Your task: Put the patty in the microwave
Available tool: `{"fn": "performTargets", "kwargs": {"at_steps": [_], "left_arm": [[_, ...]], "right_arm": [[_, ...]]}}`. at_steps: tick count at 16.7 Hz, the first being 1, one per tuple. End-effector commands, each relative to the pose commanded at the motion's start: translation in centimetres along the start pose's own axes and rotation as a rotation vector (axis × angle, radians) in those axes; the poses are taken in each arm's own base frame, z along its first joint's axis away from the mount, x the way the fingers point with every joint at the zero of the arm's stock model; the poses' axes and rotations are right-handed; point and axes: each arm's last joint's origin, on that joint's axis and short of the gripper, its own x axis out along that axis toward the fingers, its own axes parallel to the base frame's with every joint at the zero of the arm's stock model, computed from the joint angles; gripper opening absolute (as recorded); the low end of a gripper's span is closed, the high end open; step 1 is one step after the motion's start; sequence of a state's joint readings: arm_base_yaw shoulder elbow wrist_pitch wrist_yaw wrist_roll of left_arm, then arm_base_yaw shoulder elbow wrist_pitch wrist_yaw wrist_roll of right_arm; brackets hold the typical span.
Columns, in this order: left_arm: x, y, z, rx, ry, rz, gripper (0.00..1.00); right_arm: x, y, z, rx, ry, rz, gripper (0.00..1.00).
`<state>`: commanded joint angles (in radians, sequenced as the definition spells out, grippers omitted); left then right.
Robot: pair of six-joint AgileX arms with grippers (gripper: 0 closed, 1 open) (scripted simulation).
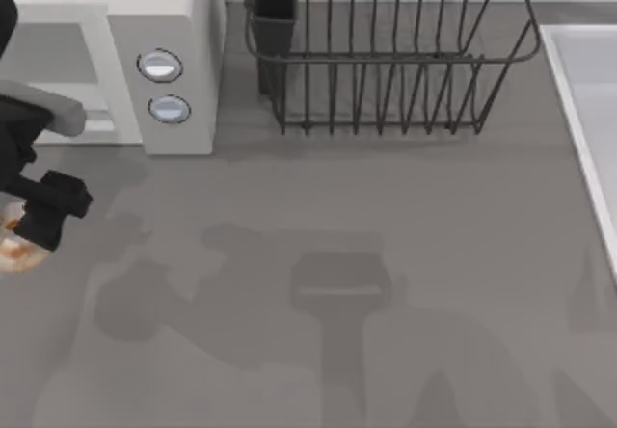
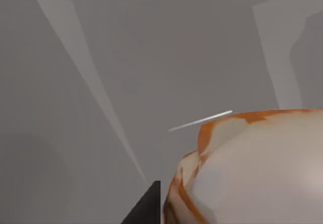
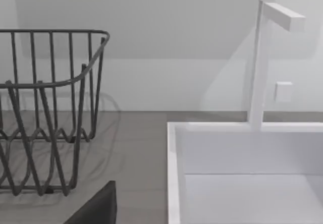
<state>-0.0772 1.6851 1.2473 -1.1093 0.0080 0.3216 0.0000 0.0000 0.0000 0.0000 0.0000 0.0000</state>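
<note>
So the biggest thing on the table (image 1: 386, 254) is the microwave (image 1: 178, 81), sitting at the far left with its two round buttons facing out and its grey cavity opening further left; next to it on the far side sits the black wire dish rack (image 1: 386, 62), and a white sink (image 3: 242, 173) runs down the right edge; the right arm is off by that sink and rack, looking idle, and I can't tell how its fingers stand; the left gripper (image 1: 48, 206) is down at the left edge of the table, nearer than the microwave front; right under and beside it is the patty (image 1: 17, 247), cream with orange smears, and the left wrist view has it huge and close (image 2: 252, 168) beside a dark fingertip (image 2: 146, 206); honestly can't tell if the fingers are clamped on it or just around it; what matters for the next move, I reckon: the cavity lies straight toward the far side from the patty, so the left arm is clearly the nearer one, and it'd need to carry it away and slightly up into that opening.
</note>
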Motion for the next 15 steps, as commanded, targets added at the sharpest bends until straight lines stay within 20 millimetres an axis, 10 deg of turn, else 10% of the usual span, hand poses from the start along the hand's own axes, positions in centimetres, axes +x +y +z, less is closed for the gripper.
{"fn": "performTargets", "kwargs": {"at_steps": [7, 15], "left_arm": [[0.8, 0.6, 0.7, -0.022, -0.039, 0.0, 0.0], [6.5, 5.3, 5.8, -0.168, -0.444, 0.043, 0.0]], "right_arm": [[0.0, 0.0, 0.0, 0.0, 0.0, 0.0, 1.0], [0.0, 0.0, 0.0, 0.0, 0.0, 0.0, 1.0]]}}
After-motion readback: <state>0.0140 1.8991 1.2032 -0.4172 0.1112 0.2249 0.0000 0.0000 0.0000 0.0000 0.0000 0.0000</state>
